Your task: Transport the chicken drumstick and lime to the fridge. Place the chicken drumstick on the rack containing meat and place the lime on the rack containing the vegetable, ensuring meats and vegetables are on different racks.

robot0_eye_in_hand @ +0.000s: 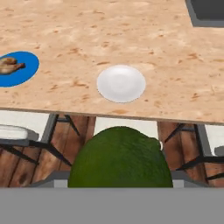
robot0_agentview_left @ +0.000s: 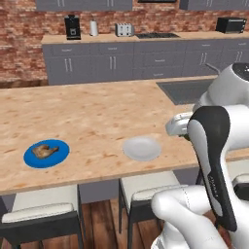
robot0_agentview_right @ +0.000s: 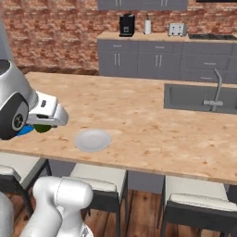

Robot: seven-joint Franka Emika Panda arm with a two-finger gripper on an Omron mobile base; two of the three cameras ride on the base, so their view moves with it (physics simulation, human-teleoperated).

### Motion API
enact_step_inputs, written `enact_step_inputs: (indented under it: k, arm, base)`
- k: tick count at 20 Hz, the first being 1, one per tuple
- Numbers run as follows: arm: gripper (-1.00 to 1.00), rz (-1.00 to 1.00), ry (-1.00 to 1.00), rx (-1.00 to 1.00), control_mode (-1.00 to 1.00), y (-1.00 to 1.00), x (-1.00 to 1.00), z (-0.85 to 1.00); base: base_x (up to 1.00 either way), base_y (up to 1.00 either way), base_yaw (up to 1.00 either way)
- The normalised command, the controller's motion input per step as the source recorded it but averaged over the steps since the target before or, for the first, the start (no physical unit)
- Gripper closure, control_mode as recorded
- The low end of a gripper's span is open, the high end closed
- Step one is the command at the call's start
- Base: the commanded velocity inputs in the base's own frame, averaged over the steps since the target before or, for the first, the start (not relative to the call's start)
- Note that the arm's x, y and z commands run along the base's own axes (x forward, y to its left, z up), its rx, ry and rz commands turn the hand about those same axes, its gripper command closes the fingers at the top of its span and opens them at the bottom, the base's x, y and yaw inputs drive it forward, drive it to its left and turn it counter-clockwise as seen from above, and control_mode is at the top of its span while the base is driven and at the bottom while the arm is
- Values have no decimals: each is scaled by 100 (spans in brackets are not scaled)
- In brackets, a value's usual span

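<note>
Currently the gripper [robot0_eye_in_hand: 120, 186] is closed on the lime [robot0_eye_in_hand: 120, 158], held off the counter [robot0_eye_in_hand: 131, 39] edge; the chicken drumstick [robot0_agentview_left: 44, 151] remains on its blue plate [robot0_agentview_left: 57, 155]. Recommend steady carriage, firm grip, toward the fridge.

lime [robot0_eye_in_hand: 120, 157] matt, pebbled; wood-grain counter [robot0_agentview_left: 97, 116]; glossy white plate [robot0_eye_in_hand: 121, 83].

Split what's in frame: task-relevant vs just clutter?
Task-relevant:
- lime, at the end effector, below the counter edge in the hand view
- chicken drumstick, on the blue plate

Just lying about:
- white plate, nothing on it
- sink and faucet
- coffee machine, toaster, microwave on the back counter
- stools
</note>
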Motion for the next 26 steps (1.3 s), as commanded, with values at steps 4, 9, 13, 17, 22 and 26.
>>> enact_step_inputs:
  k: [4, 9, 13, 17, 22, 26]
  arm:
    - [100, 0, 0, 0, 100, 0, 0, 0]
    - [100, 0, 0, 0, 100, 0, 0, 0]
    - [100, 0, 0, 0, 100, 0, 0, 0]
    - [100, 0, 0, 0, 100, 0, 0, 0]
    - [100, 0, 0, 0, 100, 0, 0, 0]
    - [100, 0, 0, 0, 100, 0, 0, 0]
  base:
    - [-100, -2, 28]
    - [-50, 4, 68]
    - [0, 5, 97]
    - [1, 0, 100]
    - [9, 11, 94]
    - [100, 100, 4]
